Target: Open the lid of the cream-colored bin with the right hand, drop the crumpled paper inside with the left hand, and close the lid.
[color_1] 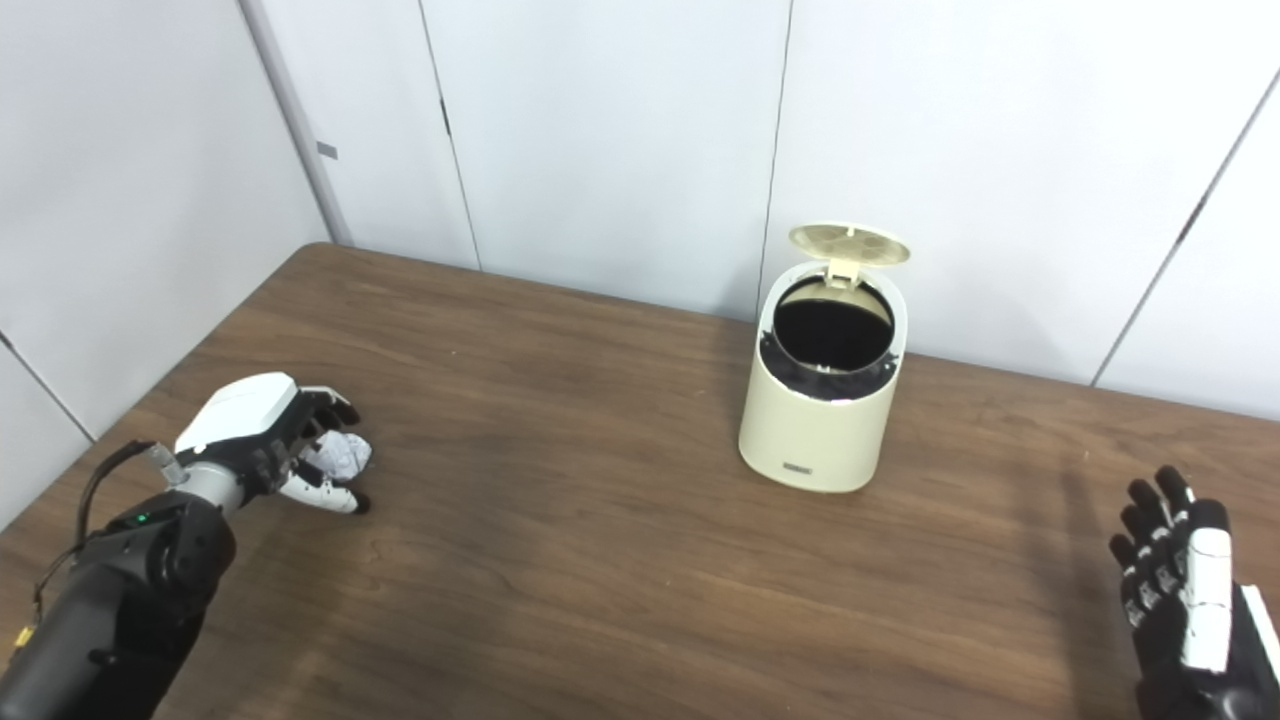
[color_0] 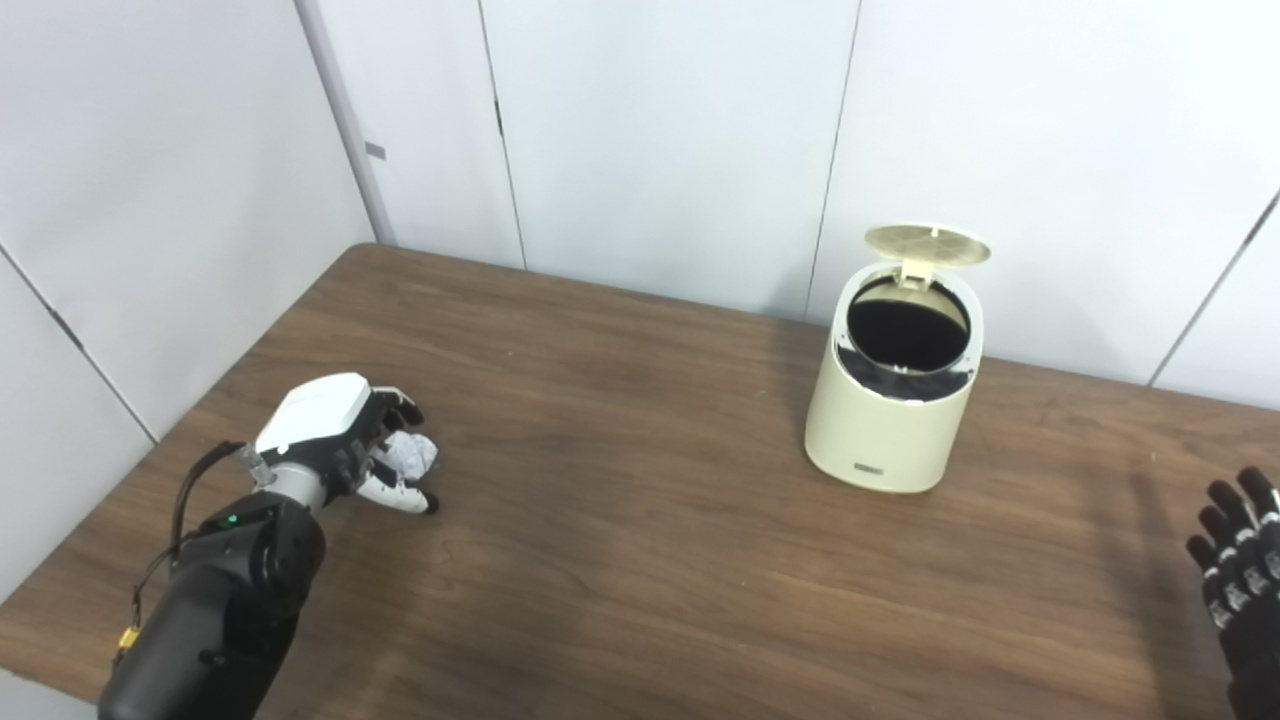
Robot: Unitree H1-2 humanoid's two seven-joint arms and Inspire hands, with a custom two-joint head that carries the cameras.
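Left hand (color_0: 345, 440) nearest, fingers curled round crumpled paper (color_0: 412, 455), low over wooden table (color_0: 620, 520), well apart from cream bin (color_0: 895, 400). Lid (color_0: 927, 245) up: opening done. Right hand (color_1: 1180, 585) empty, fingers spread. Left: drop paper, close lid.

This looks like a robot test cell or lab corner rather than anyone's home. Plain pale partition panels (color_0: 660, 140) with thin dark seams close in the space on two sides, bare of any decoration, and a dark wood-grain table (color_0: 620, 500) is pushed right up against them. On it stands a small cream-colored bin (color_1: 822, 400), and a robot's black-and-white left hand (color_0: 340, 440) reaches over the tabletop.
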